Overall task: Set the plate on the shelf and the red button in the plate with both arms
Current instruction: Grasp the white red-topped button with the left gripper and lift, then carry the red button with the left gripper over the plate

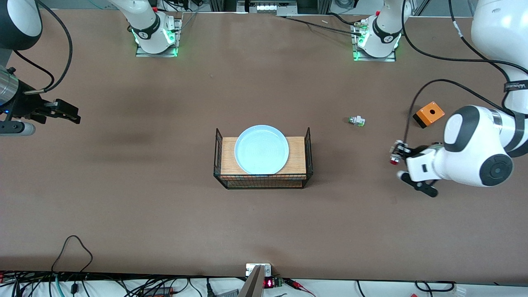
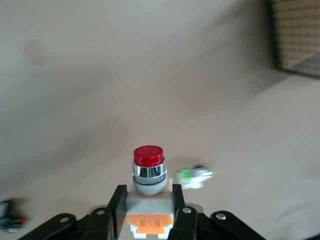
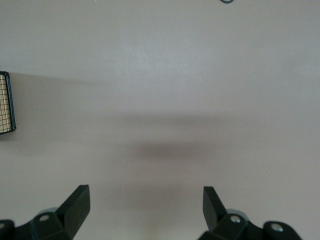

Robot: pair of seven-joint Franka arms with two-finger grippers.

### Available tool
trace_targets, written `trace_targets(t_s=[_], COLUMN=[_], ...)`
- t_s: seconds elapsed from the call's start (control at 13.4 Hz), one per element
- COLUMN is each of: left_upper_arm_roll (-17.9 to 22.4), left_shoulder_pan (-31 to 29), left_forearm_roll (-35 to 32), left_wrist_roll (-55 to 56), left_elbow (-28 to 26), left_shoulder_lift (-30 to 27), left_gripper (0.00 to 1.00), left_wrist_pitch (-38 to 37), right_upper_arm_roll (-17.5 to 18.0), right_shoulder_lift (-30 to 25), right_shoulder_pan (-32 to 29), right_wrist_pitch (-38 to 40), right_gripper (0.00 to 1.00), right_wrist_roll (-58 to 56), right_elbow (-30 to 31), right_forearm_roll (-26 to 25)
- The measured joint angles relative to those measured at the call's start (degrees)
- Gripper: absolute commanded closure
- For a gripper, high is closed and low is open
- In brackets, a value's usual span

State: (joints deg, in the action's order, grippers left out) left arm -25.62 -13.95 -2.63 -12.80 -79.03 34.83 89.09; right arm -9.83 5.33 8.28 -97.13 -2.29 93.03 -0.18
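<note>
The pale blue plate [image 1: 261, 149] lies flat on the wooden top of the wire basket [image 1: 297, 145] in the middle of the table. My left gripper [image 1: 398, 153] hangs over the table toward the left arm's end, shut on the red button [image 1: 394, 161]. In the left wrist view the fingers [image 2: 116, 202] clamp the red button's [image 2: 148, 172] white body, with its red cap pointing outward. My right gripper [image 1: 68, 112] waits open over bare table toward the right arm's end. In the right wrist view nothing is between the right gripper's [image 3: 146, 197] fingers.
A small white switch with a green tip [image 1: 357, 121] lies on the table between the basket and the left arm's end; the left wrist view also shows this switch [image 2: 196, 176]. An orange box [image 1: 429, 114] with a black end sits near the left gripper.
</note>
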Motion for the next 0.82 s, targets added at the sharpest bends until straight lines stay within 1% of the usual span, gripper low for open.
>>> trace_targets(t_s=[0.15, 0.3, 0.45, 0.6, 0.82], left_upper_arm_roll=[-5.18, -9.97, -13.41, -14.52, -14.39], left_shoulder_pan=[0.19, 0.35, 0.66, 2.67, 8.98], left_forearm_roll=[3.77, 8.52, 13.71, 17.48, 18.30], left_wrist_roll=[9.52, 18.79, 27.87, 33.66, 36.71], left_elbow=[2.33, 3.79, 5.99, 7.40, 7.41], left_shoulder_lift=[-0.03, -0.01, -0.04, -0.01, 1.76], left_gripper=[0.89, 0.89, 0.89, 0.89, 0.89], left_wrist_pitch=[-2.74, -3.34, -3.37, -2.42, 7.30], right_upper_arm_roll=[0.01, -0.01, -0.10, -0.28, -0.19], right_shoulder_lift=[-0.01, 0.06, 0.17, 0.36, 0.42], right_shoulder_pan=[0.09, 0.08, -0.02, -0.11, 0.05], right_wrist_pitch=[0.07, 0.46, 1.13, 1.18, 1.32], right_gripper=[0.00, 0.00, 0.00, 0.00, 0.00], right_wrist_roll=[0.00, 0.00, 0.02, 0.02, 0.02], right_elbow=[-0.47, -0.47, -0.47, -0.47, -0.47], right_forearm_roll=[0.00, 0.00, 0.00, 0.00, 0.00])
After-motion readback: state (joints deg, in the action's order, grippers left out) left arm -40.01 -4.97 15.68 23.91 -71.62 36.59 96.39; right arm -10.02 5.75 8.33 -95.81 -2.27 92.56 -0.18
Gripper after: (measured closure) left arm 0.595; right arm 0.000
